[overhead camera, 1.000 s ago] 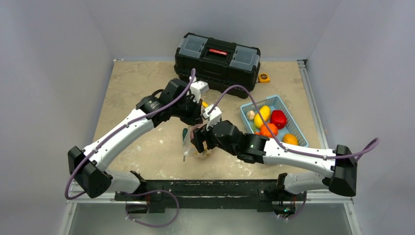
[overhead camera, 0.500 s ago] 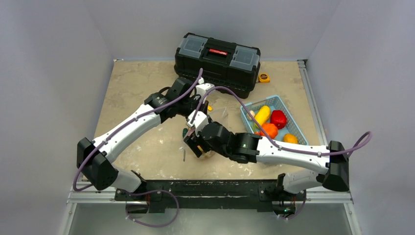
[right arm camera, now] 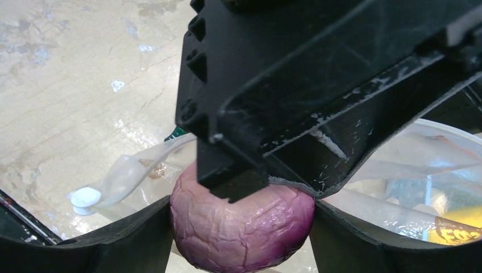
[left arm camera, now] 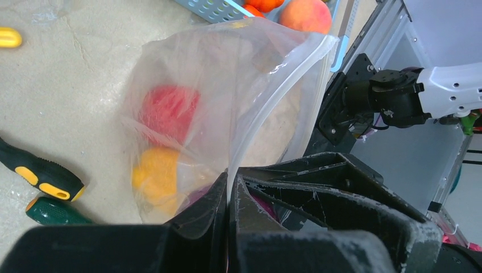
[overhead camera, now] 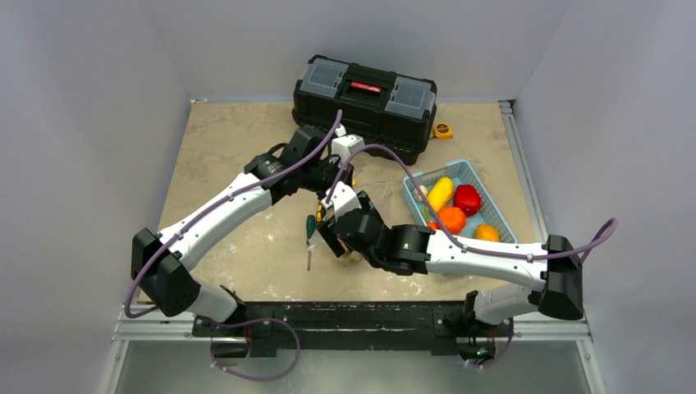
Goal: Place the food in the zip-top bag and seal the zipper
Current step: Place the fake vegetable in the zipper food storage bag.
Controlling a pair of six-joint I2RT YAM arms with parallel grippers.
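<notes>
My left gripper is shut on the rim of the zip-top bag, pinching it at the clear zipper, which runs up and away from the jaws. A red food and a yellow-orange food show through the bag's wall. In the right wrist view a purple, wrinkled food is clamped between the fingers of my right gripper, right under the left gripper's black fingers and at the bag's plastic. From above, both grippers meet mid-table: left gripper, right gripper.
A light blue basket at the right holds a yellow food, a red one and two orange ones. A green-handled screwdriver and a yellow-handled screwdriver lie left of the bag. A black toolbox and a yellow tape measure stand at the back.
My left wrist has moved slightly right with the bag's rim. My right arm has moved only a little, keeping the purple food under the left gripper.
</notes>
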